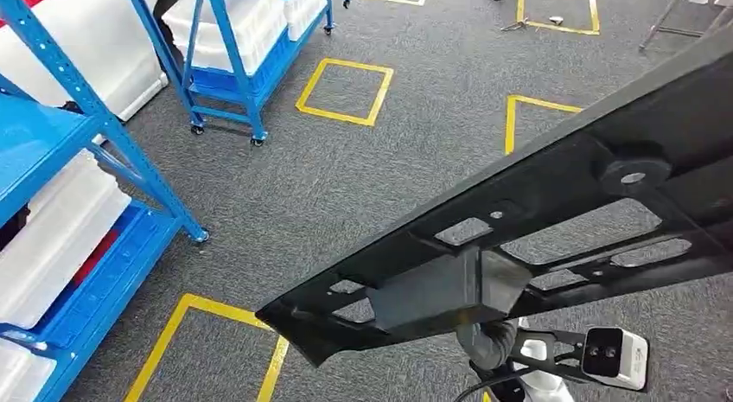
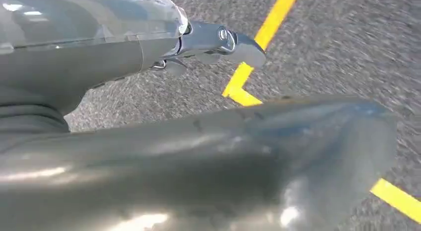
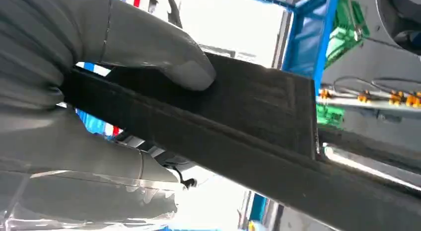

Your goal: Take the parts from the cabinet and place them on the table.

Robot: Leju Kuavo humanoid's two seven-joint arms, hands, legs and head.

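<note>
**Long black part carried over the carpet**

The grey carpet (image 1: pixel 415 160) covers most of the head view, marked with yellow tape squares (image 1: pixel 344 91) in the upper middle, the upper right and the lower left.

A long black part (image 1: pixel 536 212) runs slantwise across the right half of the head view, from its pointed tip at lower centre up to the right edge. It has several cut-out openings, a round boss near the upper right and a boxy block underneath near the tip. It hangs above the carpet, well apart from the shelving.

A blue rack (image 1: pixel 60 220) takes up the left edge of the head view, with white bins (image 1: pixel 52 238) on its lower shelves. A second blue rack on wheels (image 1: pixel 233 56) stands at upper left, also loaded with white bins.

The right hand (image 3: pixel 99 107) is clamped on the part: in the right wrist view the thumb (image 3: pixel 164 54) presses on one face of a flat black edge and the fingers wrap the other side.

The left hand (image 2: pixel 208 42) shows in the left wrist view above the carpet, beside a blurred grey surface; whether its fingers are apart or together I cannot tell
</note>
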